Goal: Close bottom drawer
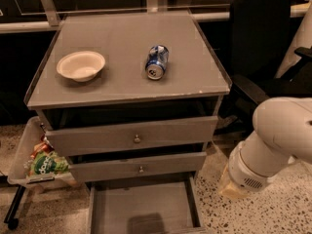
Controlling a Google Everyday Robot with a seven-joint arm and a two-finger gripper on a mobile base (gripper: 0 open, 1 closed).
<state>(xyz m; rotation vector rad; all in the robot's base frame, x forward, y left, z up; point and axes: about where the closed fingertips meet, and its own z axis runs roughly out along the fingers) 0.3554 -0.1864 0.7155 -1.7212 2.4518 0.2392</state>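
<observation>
The bottom drawer is the lowest of three grey drawers and is pulled out toward me. Its shallow tray is bare with a dark shadow on the floor of it, and its front panel runs off the lower edge of the view. My white arm reaches down from the right. My gripper shows as a pale yellowish end at the tip of the arm, just right of the open drawer's right side wall and apart from it.
The middle drawer and top drawer, each with a small knob, stand slightly ajar. On the cabinet top are a white bowl and a blue can lying on its side. A black office chair stands right; a bin of snack bags left.
</observation>
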